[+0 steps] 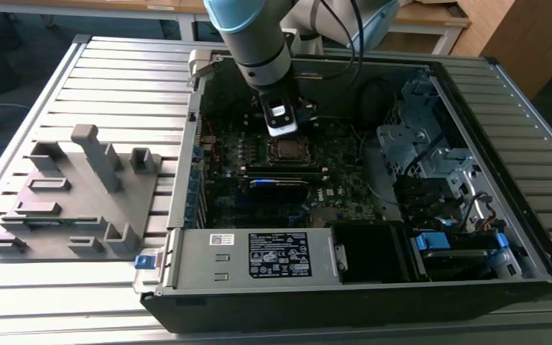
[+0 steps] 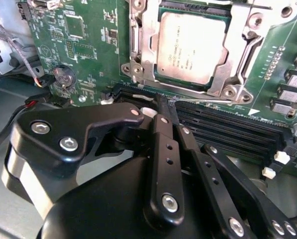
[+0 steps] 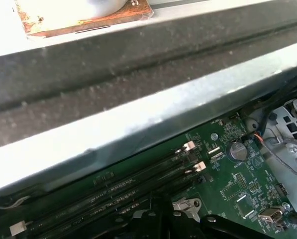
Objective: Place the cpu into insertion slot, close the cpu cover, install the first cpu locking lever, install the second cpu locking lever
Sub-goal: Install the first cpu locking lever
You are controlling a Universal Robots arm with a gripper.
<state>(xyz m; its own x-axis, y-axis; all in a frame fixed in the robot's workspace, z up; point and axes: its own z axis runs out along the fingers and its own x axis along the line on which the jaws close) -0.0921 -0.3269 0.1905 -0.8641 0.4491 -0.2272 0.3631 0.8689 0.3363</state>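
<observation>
The end effector (image 2: 164, 107) is seen with its fingers pinched together, nothing held, tips right at the memory slots (image 2: 228, 132) just beside the insertion slot (image 2: 138, 55). The cpu (image 2: 190, 47) is already seated there, cpu cover (image 2: 223, 82) down around it, inside the computer case (image 1: 506, 280) on the counter (image 1: 65, 287).

arm (image 1: 256, 43): reaching down | claw (image 2: 164, 107): fingers together, empty
</observation>
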